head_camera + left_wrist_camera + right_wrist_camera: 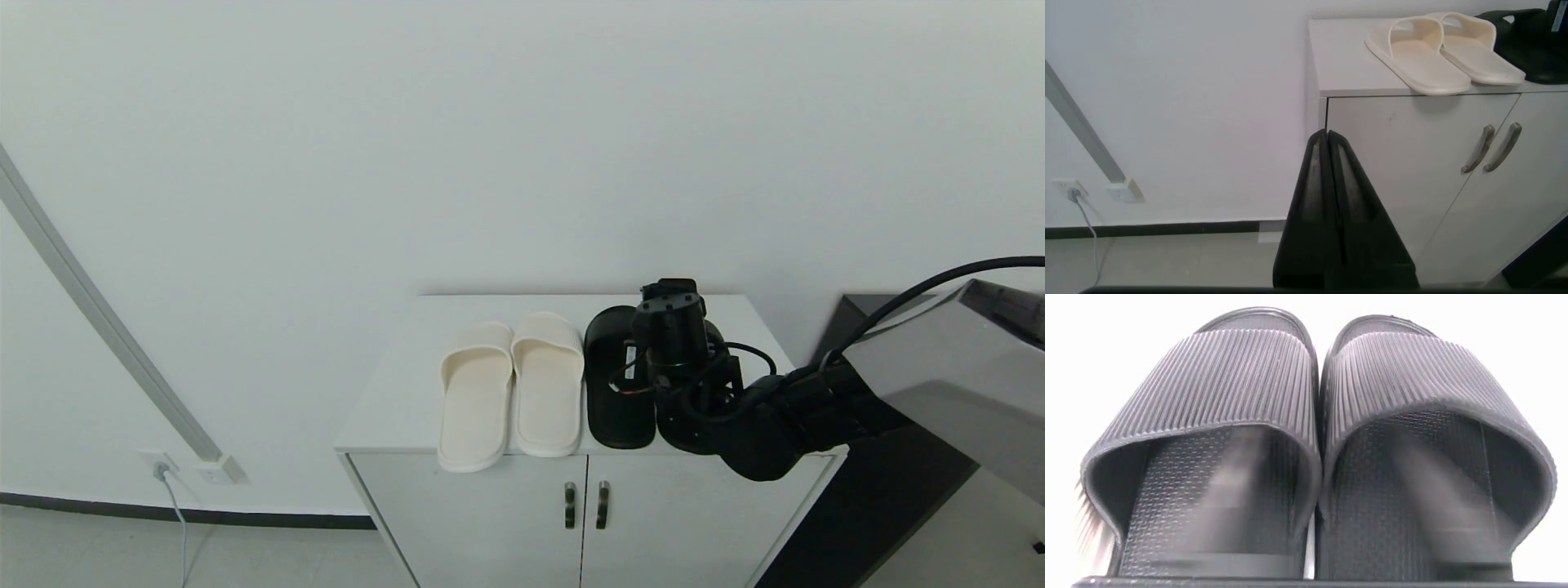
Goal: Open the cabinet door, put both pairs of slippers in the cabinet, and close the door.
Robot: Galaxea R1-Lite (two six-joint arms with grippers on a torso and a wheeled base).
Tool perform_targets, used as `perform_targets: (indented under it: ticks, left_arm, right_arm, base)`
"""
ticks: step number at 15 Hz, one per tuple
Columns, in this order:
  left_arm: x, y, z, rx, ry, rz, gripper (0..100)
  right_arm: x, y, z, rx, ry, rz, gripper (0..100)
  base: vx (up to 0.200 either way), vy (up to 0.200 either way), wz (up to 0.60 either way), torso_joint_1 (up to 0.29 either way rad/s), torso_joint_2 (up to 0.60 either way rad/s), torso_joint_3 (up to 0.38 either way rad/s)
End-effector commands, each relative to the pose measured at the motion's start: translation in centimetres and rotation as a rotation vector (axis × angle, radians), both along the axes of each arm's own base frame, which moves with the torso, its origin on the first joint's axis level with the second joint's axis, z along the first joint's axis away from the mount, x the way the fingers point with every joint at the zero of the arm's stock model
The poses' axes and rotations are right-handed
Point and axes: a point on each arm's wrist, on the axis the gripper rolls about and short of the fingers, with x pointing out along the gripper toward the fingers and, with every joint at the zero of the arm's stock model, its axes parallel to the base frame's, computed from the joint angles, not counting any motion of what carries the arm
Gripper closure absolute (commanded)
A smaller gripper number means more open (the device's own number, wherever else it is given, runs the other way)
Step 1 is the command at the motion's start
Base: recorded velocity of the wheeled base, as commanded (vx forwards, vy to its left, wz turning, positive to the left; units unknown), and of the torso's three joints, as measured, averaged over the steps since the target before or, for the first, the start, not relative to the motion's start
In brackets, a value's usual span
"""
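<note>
A pair of black slippers (1315,457) lies side by side on top of the white cabinet (392,408), at its right, with a cream pair (510,392) to their left. My right gripper (1327,453) is open and low over the black pair, one finger reaching under each strap, with the two inner edges between the fingers. In the head view the right wrist (673,327) hides much of the black slippers (612,384). Both cabinet doors are shut, their handles (585,505) meeting at the middle. My left gripper (1328,137) is shut on nothing, low and off the cabinet's left front corner.
A white wall stands right behind the cabinet. A grey conduit (98,310) runs slantwise down the wall to a socket with a plugged cable (163,472) at the left. A dark unit (865,327) stands close to the cabinet's right side. There is open floor left of the cabinet.
</note>
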Motion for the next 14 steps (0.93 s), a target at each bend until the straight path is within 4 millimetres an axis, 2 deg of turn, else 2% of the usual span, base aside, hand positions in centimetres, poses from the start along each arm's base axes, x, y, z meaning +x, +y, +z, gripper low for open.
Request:
perform_targets:
  ticks: [1,8,10,14]
  left_arm:
    - [0.0,0.0,0.0,0.000,0.003,0.001,100]
    - [0.0,0.0,0.0,0.000,0.001,-0.001,100]
    - [0.0,0.0,0.0,0.000,0.003,0.001,100]
    - [0.0,0.0,0.0,0.000,0.000,0.001,100]
  right_arm:
    - [0.0,0.0,0.1,0.001,-0.002,0.000,100]
    - [-0.2,-0.2,-0.1,-0.002,0.007,-0.001,100]
    - [-0.6,-0.4,0.4,0.002,0.001,-0.001,100]
    - [-3.5,-2.5,4.6,-0.010,-0.044,0.055,100]
  base:
    - [0.000,0.000,0.00,0.000,0.00,0.000]
    - [0.000,0.000,0.00,0.000,0.00,0.000]
    - [0.000,0.000,0.00,0.000,0.00,0.000]
    - [0.000,0.000,0.00,0.000,0.00,0.000]
